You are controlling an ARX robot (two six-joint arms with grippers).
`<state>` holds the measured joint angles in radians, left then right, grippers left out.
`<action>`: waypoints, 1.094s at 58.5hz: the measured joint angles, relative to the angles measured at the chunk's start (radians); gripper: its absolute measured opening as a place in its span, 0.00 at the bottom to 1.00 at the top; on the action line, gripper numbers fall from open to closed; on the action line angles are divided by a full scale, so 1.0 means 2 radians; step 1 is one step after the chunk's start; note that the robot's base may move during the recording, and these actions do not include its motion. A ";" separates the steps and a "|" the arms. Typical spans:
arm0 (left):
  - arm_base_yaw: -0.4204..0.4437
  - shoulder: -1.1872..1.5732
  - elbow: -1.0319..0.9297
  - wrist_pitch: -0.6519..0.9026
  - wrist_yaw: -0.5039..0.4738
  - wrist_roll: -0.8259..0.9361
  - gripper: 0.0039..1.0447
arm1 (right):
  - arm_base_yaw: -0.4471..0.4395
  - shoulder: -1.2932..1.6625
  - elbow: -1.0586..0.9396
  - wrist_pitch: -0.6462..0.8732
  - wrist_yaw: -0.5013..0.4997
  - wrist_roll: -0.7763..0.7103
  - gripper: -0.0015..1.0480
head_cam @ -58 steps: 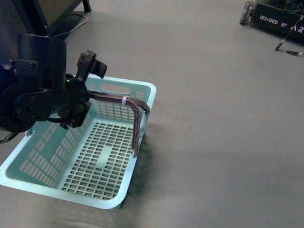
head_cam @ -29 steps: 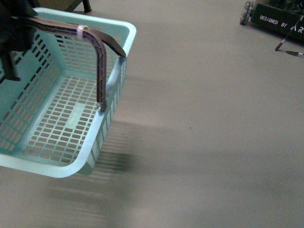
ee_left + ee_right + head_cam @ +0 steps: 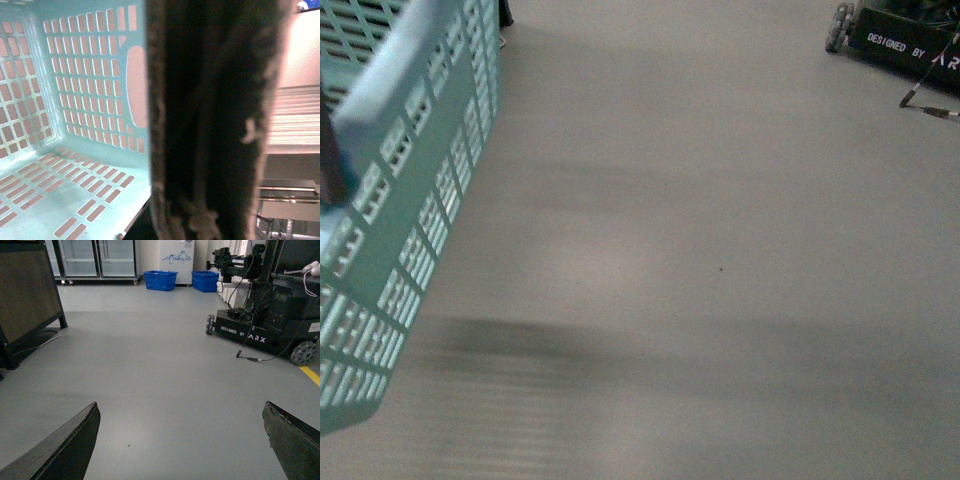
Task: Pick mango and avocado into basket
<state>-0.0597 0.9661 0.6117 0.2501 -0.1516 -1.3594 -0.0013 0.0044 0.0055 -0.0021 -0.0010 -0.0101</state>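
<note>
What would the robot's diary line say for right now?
basket: off floor, tilted, no fruit seen inside | handle: close across left wrist camera | right gripper: open, empty | mango, avocado: not in view

Pale teal slotted basket [image 3: 420, 190], dark brown handle [image 3: 210, 100], grey floor [image 3: 720, 250]

Right hand [image 3: 181, 412]: 2 dark grey tapered fingers [image 3: 67, 447], matte finish.

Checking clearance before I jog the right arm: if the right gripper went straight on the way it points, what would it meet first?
Nothing close. Ahead of the right gripper, jaws open, lies only bare grey floor. It probably meets the floor first, though depth is unclear.
</note>
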 joint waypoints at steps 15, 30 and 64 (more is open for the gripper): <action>0.007 -0.096 0.019 -0.092 0.006 -0.015 0.05 | 0.000 0.000 0.000 0.000 0.000 0.000 0.93; 0.010 -0.131 0.039 -0.149 0.004 -0.004 0.05 | 0.000 0.000 0.000 0.000 0.000 0.000 0.93; 0.012 -0.131 0.039 -0.151 0.000 0.008 0.05 | 0.000 0.000 0.000 0.000 0.000 0.000 0.93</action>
<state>-0.0360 0.7048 0.6903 -0.0521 -0.1513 -1.3434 -0.0013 0.0044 0.0055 -0.0021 -0.0010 -0.0101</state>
